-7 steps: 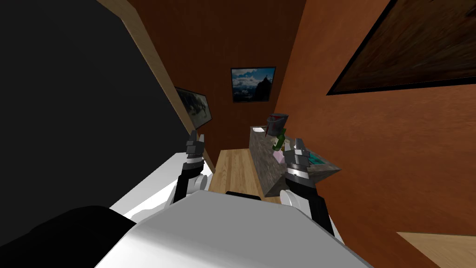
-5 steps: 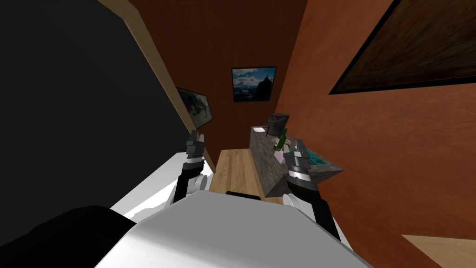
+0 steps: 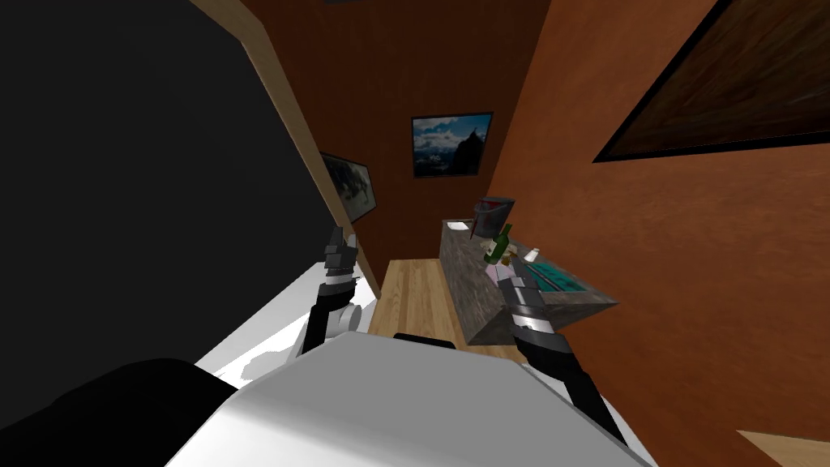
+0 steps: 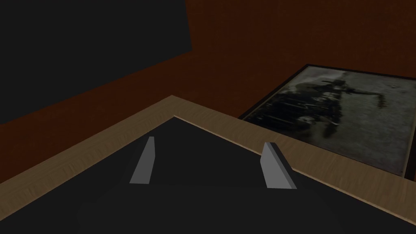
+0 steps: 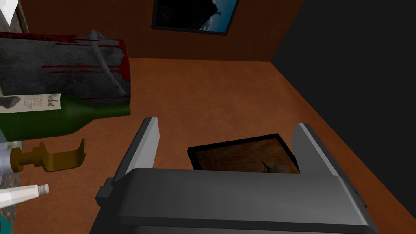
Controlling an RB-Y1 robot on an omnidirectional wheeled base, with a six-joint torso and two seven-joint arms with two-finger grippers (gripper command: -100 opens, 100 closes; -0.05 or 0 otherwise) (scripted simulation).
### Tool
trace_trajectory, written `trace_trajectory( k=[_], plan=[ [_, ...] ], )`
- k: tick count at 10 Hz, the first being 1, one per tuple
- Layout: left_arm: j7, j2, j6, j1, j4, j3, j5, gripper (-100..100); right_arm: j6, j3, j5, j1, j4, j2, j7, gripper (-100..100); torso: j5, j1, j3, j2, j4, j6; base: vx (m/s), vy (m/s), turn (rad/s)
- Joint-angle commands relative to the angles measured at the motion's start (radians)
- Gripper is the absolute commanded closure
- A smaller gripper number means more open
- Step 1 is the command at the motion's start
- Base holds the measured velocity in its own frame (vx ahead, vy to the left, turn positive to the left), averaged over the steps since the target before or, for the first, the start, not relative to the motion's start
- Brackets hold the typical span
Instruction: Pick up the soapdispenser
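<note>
The soap dispenser's gold pump head sticks out sideways beside my right gripper, off its left finger and not between the fingers. That gripper is open and holds nothing. In the head view the dispenser stands on the grey stone counter, just ahead of my right gripper. A green wine bottle and a grey bucket with red streaks stand right behind the dispenser. My left gripper is raised at the left, open and empty.
A white tube lies near the dispenser. A teal book lies on the counter against the brown wall. A wooden door frame edges a black area at the left. Wooden floor runs between.
My right arm has come lower and back in the head picture. The whole head picture has shifted a little to the right, so I have moved. The left arm is still.
</note>
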Motion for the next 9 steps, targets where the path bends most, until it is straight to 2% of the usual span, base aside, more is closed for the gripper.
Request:
trace_trajectory(
  k=[1, 3, 4, 5, 7, 8, 9],
  plan=[
    [0.0, 0.0, 0.0, 0.0, 0.0, 0.0, 0.0, 0, 0.0, -0.008, -0.002, 0.025, 0.001, -0.032, -0.001, -100, 0.0, 0.0, 0.0, 0.0, 0.0, 0.0, -0.028, 0.032, 0.036],
    [0.0, 0.0, 0.0, 0.0, 0.0, 0.0, 0.0, 0, -0.009, -0.033, -0.007, 0.098, 0.024, -0.099, -0.003, -100, 0.0, -0.001, 0.0, 0.0, 0.0, 0.0, -0.031, 0.039, 0.129],
    [0.0, 0.0, 0.0, 0.0, 0.0, 0.0, 0.0, 0, -0.014, -0.048, -0.012, 0.127, 0.039, -0.132, -0.004, -100, 0.0, -0.001, 0.0, 0.0, 0.0, 0.0, -0.04, 0.049, 0.152],
    [0.0, 0.0, 0.0, 0.0, 0.0, 0.0, 0.0, 0, -0.014, -0.048, -0.012, 0.143, 0.039, -0.146, -0.004, -100, 0.0, -0.001, 0.0, 0.0, 0.0, 0.0, -0.036, 0.038, 0.022],
    [0.0, 0.0, 0.0, 0.0, 0.0, 0.0, 0.0, 0, -0.024, -0.084, -0.023, 0.214, 0.075, -0.214, -0.006, -100, 0.0, -0.001, 0.001, 0.001, 0.0, 0.0, -0.057, 0.04, 0.133],
    [0.0, 0.0, 0.0, 0.0, 0.0, 0.0, 0.0, 0, -0.024, -0.084, -0.023, 0.234, 0.075, -0.228, -0.006, -100, 0.0, -0.001, 0.001, 0.002, 0.0, 0.0, -0.043, 0.028, 0.058],
    [0.0, 0.0, 0.0, 0.0, 0.0, 0.0, 0.0, 0, -0.029, -0.104, -0.03, 0.266, 0.096, -0.269, -0.008, -100, 0.0, -0.002, 0.001, 0.001, 0.0, 0.0, -0.046, 0.029, 0.117]
  ],
)
